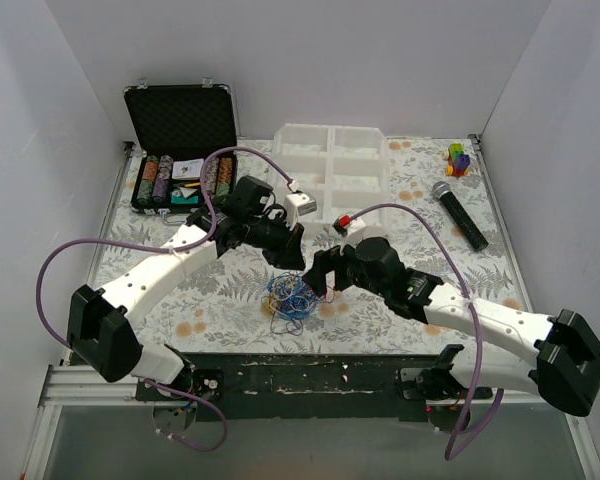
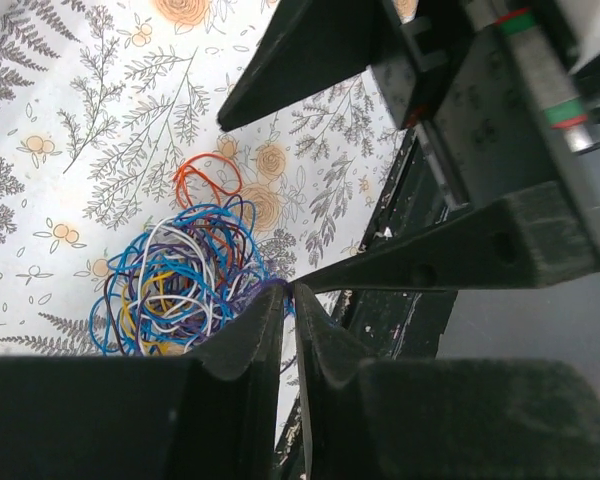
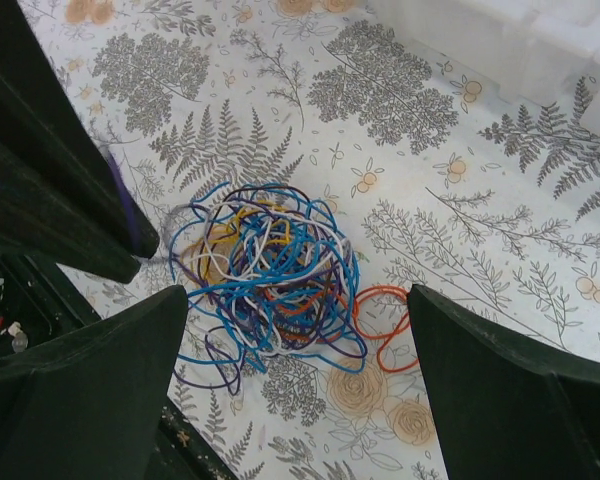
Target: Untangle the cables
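Cables on white-walled floral table [image 1: 540,272]: left end effector [image 2: 288,291] opening; right end effector [image 3: 296,296] released.

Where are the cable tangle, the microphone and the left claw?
cable tangle [image 3: 270,275]: right wrist view, middle of the mostly blue bundle.
microphone [image 1: 462,217]: top view, middle of its black handle.
left claw [image 2: 287,292]: left wrist view, midway between its nearly closed fingertips.
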{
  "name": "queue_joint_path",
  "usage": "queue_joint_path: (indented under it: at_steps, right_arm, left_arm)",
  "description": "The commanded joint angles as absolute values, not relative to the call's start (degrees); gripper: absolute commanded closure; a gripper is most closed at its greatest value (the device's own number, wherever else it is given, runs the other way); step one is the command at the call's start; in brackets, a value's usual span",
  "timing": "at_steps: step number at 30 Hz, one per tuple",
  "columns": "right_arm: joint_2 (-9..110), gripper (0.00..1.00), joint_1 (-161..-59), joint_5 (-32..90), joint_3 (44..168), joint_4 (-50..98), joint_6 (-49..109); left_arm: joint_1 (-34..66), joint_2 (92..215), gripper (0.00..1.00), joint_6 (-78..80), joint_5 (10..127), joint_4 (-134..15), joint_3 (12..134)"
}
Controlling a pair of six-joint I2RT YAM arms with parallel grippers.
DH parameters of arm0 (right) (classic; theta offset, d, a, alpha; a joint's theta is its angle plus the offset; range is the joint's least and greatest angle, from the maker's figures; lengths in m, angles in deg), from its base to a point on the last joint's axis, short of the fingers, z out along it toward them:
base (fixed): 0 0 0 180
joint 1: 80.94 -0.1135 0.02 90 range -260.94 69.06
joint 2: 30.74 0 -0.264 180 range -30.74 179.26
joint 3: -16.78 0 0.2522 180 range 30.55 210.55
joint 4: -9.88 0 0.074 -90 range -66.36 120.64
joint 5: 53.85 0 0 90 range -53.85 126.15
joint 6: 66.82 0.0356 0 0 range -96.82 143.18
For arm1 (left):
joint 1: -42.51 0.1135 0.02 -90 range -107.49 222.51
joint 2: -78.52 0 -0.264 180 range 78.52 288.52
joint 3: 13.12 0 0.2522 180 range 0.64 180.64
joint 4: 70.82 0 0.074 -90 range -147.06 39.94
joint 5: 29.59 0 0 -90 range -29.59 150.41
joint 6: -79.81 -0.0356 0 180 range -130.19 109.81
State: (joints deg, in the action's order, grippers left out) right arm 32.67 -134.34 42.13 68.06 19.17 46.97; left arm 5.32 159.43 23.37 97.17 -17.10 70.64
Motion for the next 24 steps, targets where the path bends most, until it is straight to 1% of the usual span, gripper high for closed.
queue_joint_path:
  at_steps: [1, 5, 9, 13, 14, 18, 19, 20, 22, 24]
  right_arm:
    - [35.08, 0.00, -134.99, 42.03, 68.52, 9.68, 47.44]
    - [37.62, 0.00, -134.90, 41.86, 67.19, 4.05, 47.88]
    - [40.89, 0.00, -134.90, 41.60, 69.22, 6.23, 49.55]
    - [36.16, 0.00, -135.17, 42.82, 64.75, 6.50, 50.86]
    - [34.49, 0.00, -135.16, 43.44, 63.52, 7.02, 51.22]
    - [28.86, 0.00, -135.16, 46.25, 60.08, 10.80, 52.45]
    - [27.98, 0.00, -135.16, 46.86, 59.38, 11.50, 52.89]
    - [27.45, 0.00, -135.16, 47.31, 58.76, 12.12, 53.32]
    - [26.48, 0.00, -135.16, 48.10, 57.71, 13.00, 54.20]
    - [26.12, 0.00, -135.16, 48.19, 57.09, 13.62, 54.73]
  left_arm:
    - [5.51, 155.43, 0.89, 21.81, 100.31, -13.56, 74.20]
    - [5.60, 154.64, 0.88, 20.49, 100.50, -9.87, 75.61]
    - [6.21, 154.37, 0.91, 19.87, 96.72, -8.55, 77.10]
    - [7.71, 153.50, 0.92, 18.73, 92.42, -10.04, 74.22]
    - [7.97, 153.58, 0.90, 18.47, 91.45, -10.65, 72.21]
    - [8.85, 155.16, 0.53, 18.81, 89.16, -15.04, 65.61]
    - [8.94, 155.69, 0.40, 19.16, 89.07, -16.10, 64.64]
    - [8.94, 156.39, 0.32, 19.51, 89.24, -17.24, 63.84]
    - [8.94, 157.97, 0.18, 20.30, 89.94, -18.65, 63.66]
    - [8.94, 159.55, 0.13, 21.18, 90.73, -20.23, 63.83]
